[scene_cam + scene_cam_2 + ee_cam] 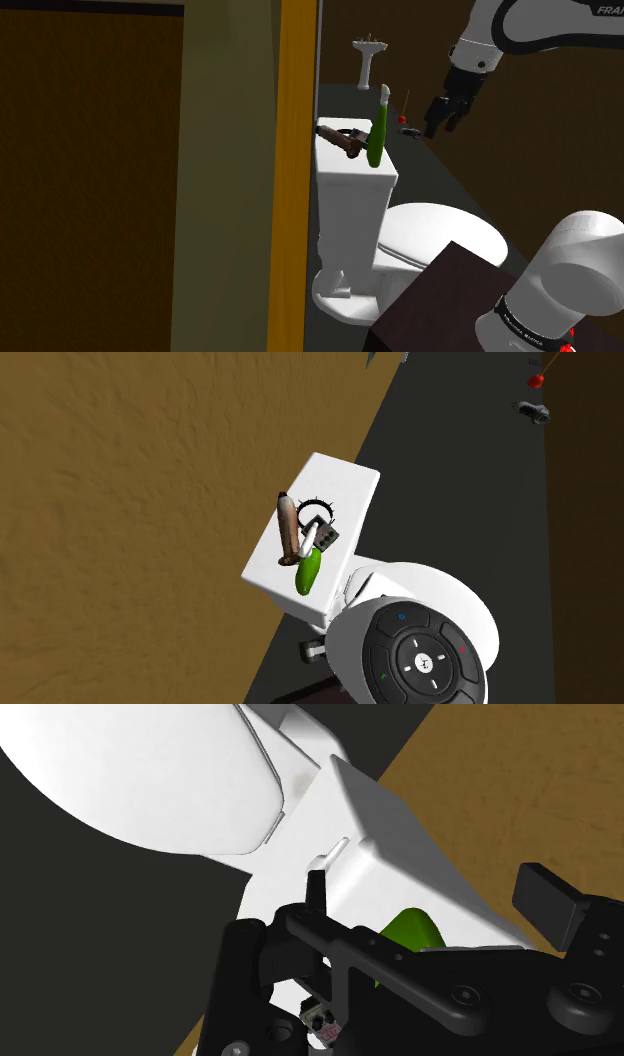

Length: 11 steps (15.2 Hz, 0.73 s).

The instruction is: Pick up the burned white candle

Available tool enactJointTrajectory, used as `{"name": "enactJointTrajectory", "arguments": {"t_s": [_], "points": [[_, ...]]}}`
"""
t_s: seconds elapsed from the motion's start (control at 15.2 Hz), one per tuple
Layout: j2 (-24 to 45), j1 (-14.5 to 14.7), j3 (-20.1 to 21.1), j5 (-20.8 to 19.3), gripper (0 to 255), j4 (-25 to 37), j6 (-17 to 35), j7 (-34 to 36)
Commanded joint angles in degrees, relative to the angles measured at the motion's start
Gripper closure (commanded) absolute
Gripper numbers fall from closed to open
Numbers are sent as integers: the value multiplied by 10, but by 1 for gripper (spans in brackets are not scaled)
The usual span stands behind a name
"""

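Slim white candle (383, 97) on toilet tank (352, 178)

The white toilet tank lid (345, 477) bears four things close together — a brown cylinder (288, 530), a black ring (313, 509), a small grey block, a white-tipped green piece (308, 574).

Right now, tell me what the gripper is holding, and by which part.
Nothing. The gripper hangs in the air with its fingers apart and nothing between them, well clear of the toilet tank.

toilet (440, 235): white, lid shut, set on dark floor (470, 502)
tank (350, 190): white, set against brown wall (120, 502)
pedestal sink (369, 60): white, placed far behind
door frame (297, 200): yellow-brown, beside tank
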Motion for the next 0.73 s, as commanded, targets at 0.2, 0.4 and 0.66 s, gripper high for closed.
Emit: {"name": "enactJointTrajectory", "arguments": {"t_s": [0.2,0.4,0.66], "points": [[76,2,8,4,0,41,22,18],[152,2,15,6,0,90,37,35],[253,3,22,8,0,165,46,56]]}}
